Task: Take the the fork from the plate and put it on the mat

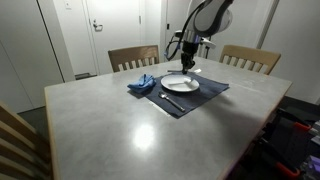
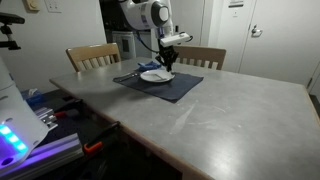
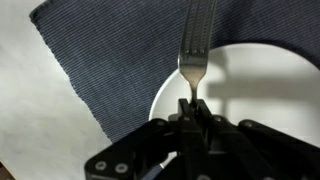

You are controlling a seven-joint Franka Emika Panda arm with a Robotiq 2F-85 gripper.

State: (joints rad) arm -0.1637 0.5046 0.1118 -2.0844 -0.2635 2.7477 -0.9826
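In the wrist view my gripper [image 3: 191, 103] is shut on a narrow part of the grey metal fork [image 3: 196, 40]. The rest of the fork points away from the jaws, across the white plate [image 3: 260, 90] and over the dark mat [image 3: 110, 50]. In both exterior views the gripper [image 1: 188, 62] [image 2: 166, 58] hangs low over the plate [image 1: 180, 83] [image 2: 155, 75]. The plate sits on the mat [image 1: 207, 95] [image 2: 170, 88] at the far side of the table. The fork shows as a thin light bar in the first of those views.
A crumpled blue napkin [image 1: 143, 83] lies at one end of the mat, and a dark slim utensil [image 1: 171, 101] rests on the mat beside the plate. Wooden chairs [image 1: 133, 57] [image 1: 250, 58] stand behind the grey table [image 1: 140, 135].
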